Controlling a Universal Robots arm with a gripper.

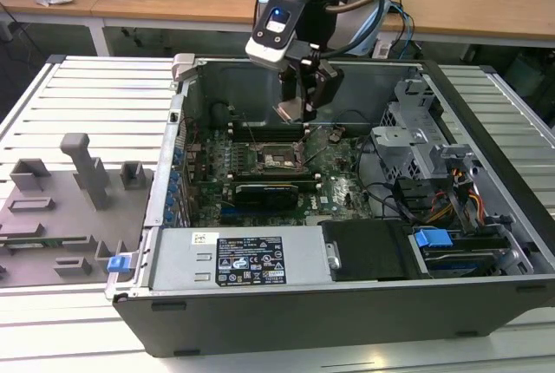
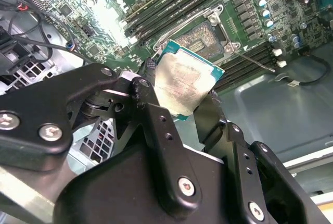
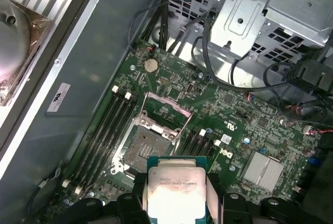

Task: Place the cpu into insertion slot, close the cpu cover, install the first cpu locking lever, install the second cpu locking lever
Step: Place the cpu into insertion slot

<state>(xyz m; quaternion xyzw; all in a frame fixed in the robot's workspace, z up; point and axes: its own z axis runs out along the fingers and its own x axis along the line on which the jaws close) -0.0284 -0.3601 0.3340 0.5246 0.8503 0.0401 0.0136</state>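
Observation:
My gripper hangs inside the open computer case, shut on the cpu, a flat square chip with a dull silver top. The chip sits edge-clamped between the black fingers in both wrist views, cpu, gripper. It hovers above the motherboard, clear of the insertion slot, whose dark pin field is bare. The cpu cover stands tilted up on the drive cage side of the socket. A thin wire locking lever sticks out beside the socket.
Memory slots flank the socket on both sides. A long black expansion card lies in front of it. The drive cage and cables crowd the exterior view's right. The power supply fills the front; a grey fixture tray sits outside, left.

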